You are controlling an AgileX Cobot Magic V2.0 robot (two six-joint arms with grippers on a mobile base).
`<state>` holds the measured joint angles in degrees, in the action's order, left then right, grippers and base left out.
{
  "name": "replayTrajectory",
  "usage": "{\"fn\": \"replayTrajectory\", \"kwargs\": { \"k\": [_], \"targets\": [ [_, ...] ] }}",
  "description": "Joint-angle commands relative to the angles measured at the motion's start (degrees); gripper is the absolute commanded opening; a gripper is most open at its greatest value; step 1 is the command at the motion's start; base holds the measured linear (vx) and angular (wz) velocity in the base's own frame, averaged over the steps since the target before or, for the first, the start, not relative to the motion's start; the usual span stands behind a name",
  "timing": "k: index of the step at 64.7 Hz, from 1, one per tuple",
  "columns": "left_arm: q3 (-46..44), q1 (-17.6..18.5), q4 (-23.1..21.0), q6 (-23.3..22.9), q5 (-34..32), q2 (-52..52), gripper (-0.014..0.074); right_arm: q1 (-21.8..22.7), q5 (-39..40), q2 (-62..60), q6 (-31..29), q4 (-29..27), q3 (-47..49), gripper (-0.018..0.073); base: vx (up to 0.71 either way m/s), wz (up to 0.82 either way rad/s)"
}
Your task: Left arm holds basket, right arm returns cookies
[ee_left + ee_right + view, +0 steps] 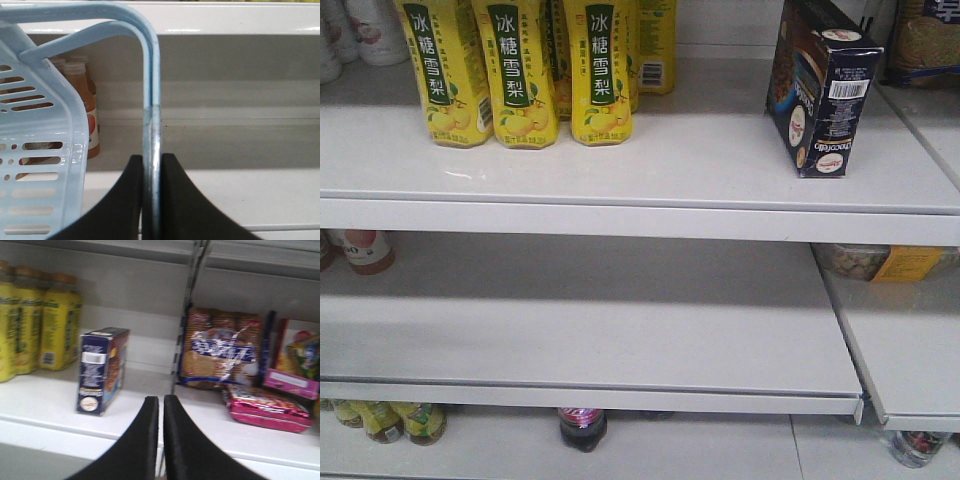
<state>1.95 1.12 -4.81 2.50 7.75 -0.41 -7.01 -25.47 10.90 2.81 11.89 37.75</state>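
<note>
Your left gripper (152,200): fingers clamped on a thin bar | Your right gripper (161,440): fingers nearly together, nothing held

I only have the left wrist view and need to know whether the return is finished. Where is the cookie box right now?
Observer: The cookies stand upright on the top shelf, right of the yellow drink cartons and apart from them.
Operator: My left tool grips the basket by its handle. Is the right tool holding anything?
Observer: No. The right tool is shut and empty. It is clear of the box, which stands to its left in the right wrist view.
</note>
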Motion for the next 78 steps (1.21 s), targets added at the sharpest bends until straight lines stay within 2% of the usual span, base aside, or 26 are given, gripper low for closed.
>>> {"fn": "replayTrajectory", "kwargs": {
  "k": [1, 8, 16, 30, 45, 54, 57, 78],
  "targets": [
    [-1.7, -0.04, 0.74, 1.12, -6.34, -1.04, -0.0003, 5.22, 6.98, 0.82, -1.27, -2.7, -1.16, -0.0006, 0.0, 0.0],
    [-1.7, -0.04, 0.74, 1.12, -6.34, -1.04, -0.0003, 9.75, 12.15, 0.82, -1.27, -5.94, -5.83, -0.0006, 0.0, 0.0],
    [-1.7, -0.04, 0.74, 1.12, -6.34, -1.04, -0.0003, 12.2, 16.93, 0.82, -1.27, -6.87, -11.65, -0.0006, 0.0, 0.0],
    [-1.7, -0.04, 0.74, 1.12, -6.34, -1.04, -0.0003, 12.2, 25.47, -3.26, -0.8, -6.93, -22.61, -0.0006, 0.0, 0.0],
    [-1.7, -0.04, 0.74, 1.12, -6.34, -1.04, -0.0003, 12.2, 33.97, -12.18, 0.64, -9.93, -34.56, -0.0006, 0.0, 0.0],
    [-1.7, -0.04, 0.74, 1.12, -6.34, -1.04, -0.0003, 12.2, 38.95, -12.25, 0.87, -10.24, -40.73, -0.0006, 0.0, 0.0],
    [-1.7, -0.04, 0.74, 1.12, -6.34, -1.04, -0.0003, 12.15, 34.91, -12.25, 0.83, -10.31, -40.42, -0.0006, 0.0, 0.0],
    [-1.7, -0.04, 0.74, 1.12, -6.34, -1.04, -0.0003, 12.15, 22.34, -12.25, 0.87, -9.76, -40.42, -0.0006, 0.0, 0.0]
  ]
}}
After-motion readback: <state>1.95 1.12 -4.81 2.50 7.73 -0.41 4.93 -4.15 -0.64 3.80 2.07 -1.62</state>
